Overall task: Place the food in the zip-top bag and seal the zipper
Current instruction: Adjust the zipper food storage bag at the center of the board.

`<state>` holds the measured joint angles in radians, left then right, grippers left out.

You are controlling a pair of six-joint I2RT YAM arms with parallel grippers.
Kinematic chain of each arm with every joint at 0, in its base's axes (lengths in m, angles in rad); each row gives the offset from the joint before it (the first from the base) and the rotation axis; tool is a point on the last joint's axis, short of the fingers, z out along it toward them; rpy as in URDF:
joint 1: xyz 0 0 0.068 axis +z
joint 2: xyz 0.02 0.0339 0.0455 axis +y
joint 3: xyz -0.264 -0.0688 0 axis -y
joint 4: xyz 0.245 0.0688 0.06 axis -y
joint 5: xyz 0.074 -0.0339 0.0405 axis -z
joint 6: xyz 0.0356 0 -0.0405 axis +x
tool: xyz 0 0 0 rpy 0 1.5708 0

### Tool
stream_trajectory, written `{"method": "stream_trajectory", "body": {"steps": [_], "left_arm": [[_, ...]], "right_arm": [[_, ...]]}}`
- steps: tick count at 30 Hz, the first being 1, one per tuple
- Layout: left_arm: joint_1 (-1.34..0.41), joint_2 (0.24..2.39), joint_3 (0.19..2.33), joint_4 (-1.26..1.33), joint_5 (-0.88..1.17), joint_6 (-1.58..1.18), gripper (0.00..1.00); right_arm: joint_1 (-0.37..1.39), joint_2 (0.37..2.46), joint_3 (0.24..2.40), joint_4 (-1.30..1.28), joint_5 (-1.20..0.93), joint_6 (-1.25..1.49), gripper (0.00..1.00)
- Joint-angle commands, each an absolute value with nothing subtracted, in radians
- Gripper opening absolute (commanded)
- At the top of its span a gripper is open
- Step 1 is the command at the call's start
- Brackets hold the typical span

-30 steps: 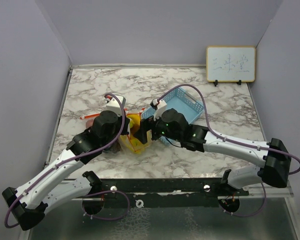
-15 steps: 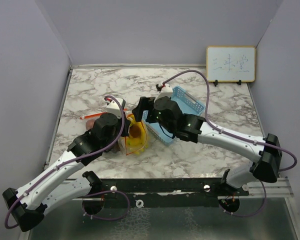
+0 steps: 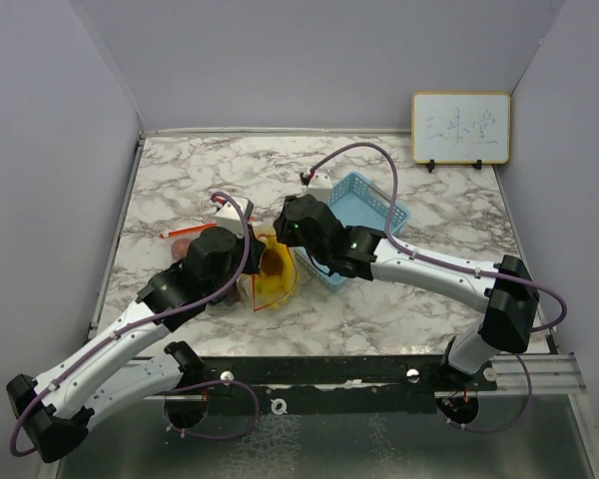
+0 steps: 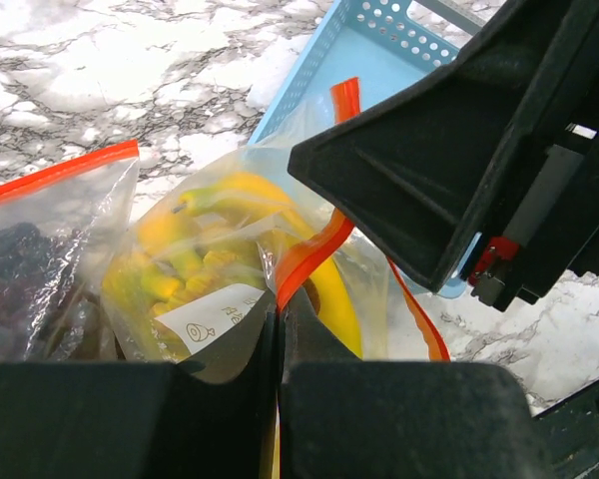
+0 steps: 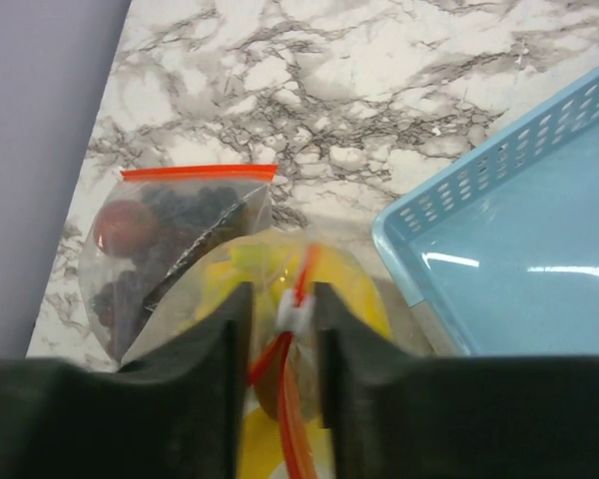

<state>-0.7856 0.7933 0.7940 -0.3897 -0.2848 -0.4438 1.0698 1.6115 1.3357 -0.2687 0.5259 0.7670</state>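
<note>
Clear bag (image 4: 155, 200) veiling bananas (image 4: 235, 195), left gripper (image 4: 280, 311) jaws pinching its zipper (image 4: 314, 249), right gripper (image 5: 283, 299) jaws straddling slider (image 5: 294, 315), grip unclear.

Bright even overhead light, soft shadows, fingers (image 4: 130, 419) blurred.

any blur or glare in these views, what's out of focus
Top external: sharp, evenly lit, no harsh shadows. Left wrist: the left tool fills the bottom as a dark, blurred mass; the zip-top bag and bananas are in focus. Right wrist: white glare streaks on the blue basket floor, and the right tool is dark and soft.
</note>
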Motion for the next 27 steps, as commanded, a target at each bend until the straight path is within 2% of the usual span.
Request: {"method": "stream_trajectory", "body": {"steps": [1, 2, 3, 7, 10, 13, 19, 27], "left_arm": [[-0.788, 0.777, 0.784, -0.346, -0.255, -0.457, 0.00], [-0.787, 0.776, 0.786, -0.348, -0.255, -0.455, 0.00], [-0.787, 0.775, 0.790, -0.351, -0.255, -0.452, 0.00], [-0.787, 0.755, 0.828, -0.382, -0.242, -0.422, 0.01], [-0.788, 0.723, 0.900, -0.448, -0.230, -0.385, 0.42], [-0.788, 0.658, 0.970, -0.500, -0.186, -0.316, 0.96], [-0.788, 0.465, 1.034, -0.518, -0.081, -0.151, 0.99], [-0.787, 0.324, 0.884, -0.364, 0.299, 0.059, 0.99]], "right_arm": [[1.073, 1.612, 1.352, -0.240, 0.534, 0.748, 0.14], [1.074, 1.606, 1.348, -0.236, 0.532, 0.737, 0.06], [1.074, 1.599, 1.344, -0.228, 0.529, 0.724, 0.04], [1.073, 1.542, 1.308, -0.153, 0.502, 0.649, 0.02], [1.073, 1.499, 1.317, -0.127, 0.452, 0.562, 0.02], [1.071, 1.469, 1.367, -0.148, 0.369, 0.461, 0.02], [1.062, 1.423, 1.456, -0.229, 0.091, 0.313, 0.02], [1.060, 1.317, 1.458, -0.307, -0.270, 0.079, 0.02]]}}
